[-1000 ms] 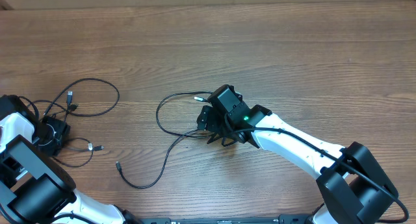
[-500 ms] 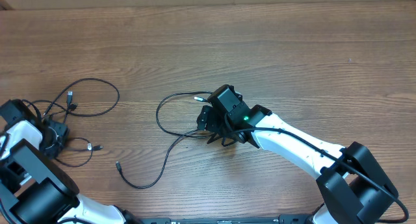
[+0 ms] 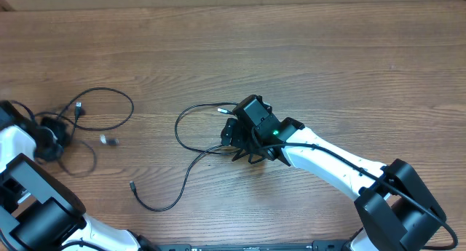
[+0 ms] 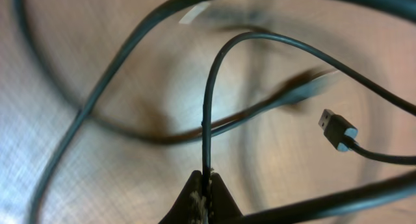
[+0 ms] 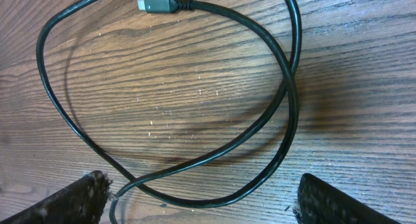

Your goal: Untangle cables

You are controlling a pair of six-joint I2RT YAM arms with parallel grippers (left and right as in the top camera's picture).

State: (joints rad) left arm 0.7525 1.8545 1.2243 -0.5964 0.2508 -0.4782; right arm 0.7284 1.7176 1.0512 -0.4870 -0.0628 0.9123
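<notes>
Wooden worktop [image 3: 328, 54] across the whole overhead view. Right arm [image 3: 335, 164] stretched from the lower right corner to the middle. Left arm [image 3: 18, 153] at the left edge.

Right claw [image 5: 208, 201] spread wide and low over the wood, one finger on each side of the middle cable [image 3: 179, 134], not gripping it. Left claw [image 4: 205, 197] pressed together, pinching the left cable [image 4: 209, 113] between its tips.

Middle cable: thin, black, flat on the worktop as a loop just left of the right claw, crossing itself close to the fingers. Long tail curving down and left to a dark plug [image 3: 133, 184], well apart from the claw. Silver plug [image 3: 222, 110] at the top of the loop, just beside the claw.

Left cable: wide loop on the wood to the right of the left claw, well apart from the middle cable. One cord or two there, cannot tell. From the wrist, pinched strand rising straight from the tips, then arching over to the right. More strands close to the lens, blurred. Small pale plug [image 4: 338, 130] beside the arch, not touching it.
</notes>
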